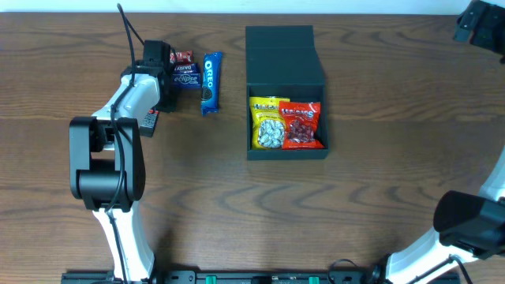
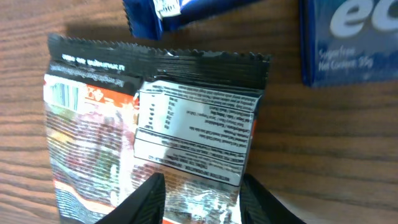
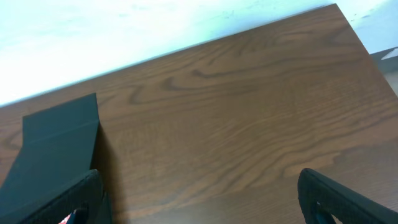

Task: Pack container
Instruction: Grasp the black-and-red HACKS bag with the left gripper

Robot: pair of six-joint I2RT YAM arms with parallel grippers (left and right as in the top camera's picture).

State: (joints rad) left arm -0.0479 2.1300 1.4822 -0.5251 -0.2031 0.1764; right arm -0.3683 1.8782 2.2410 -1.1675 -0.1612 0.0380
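One box (image 1: 286, 93) mid-table, lid flap folded back, two packets inside: yellow (image 1: 267, 122) and red (image 1: 301, 125). Left of box: one Oreo pack (image 1: 211, 82), two blue packs (image 1: 186, 78), one small red-and-black packet (image 2: 155, 143) (back side up, barcode showing). Left claw (image 2: 202, 196) partly open, fingers (image 2: 146, 199) straddling that packet's lower edge; grip uncertain. Right claw (image 3: 199, 199) wide open, empty, right of box.

A dark square container (image 1: 286, 150) lies open, hinged lid (image 1: 284, 54) flapped back, two snack packets inside.
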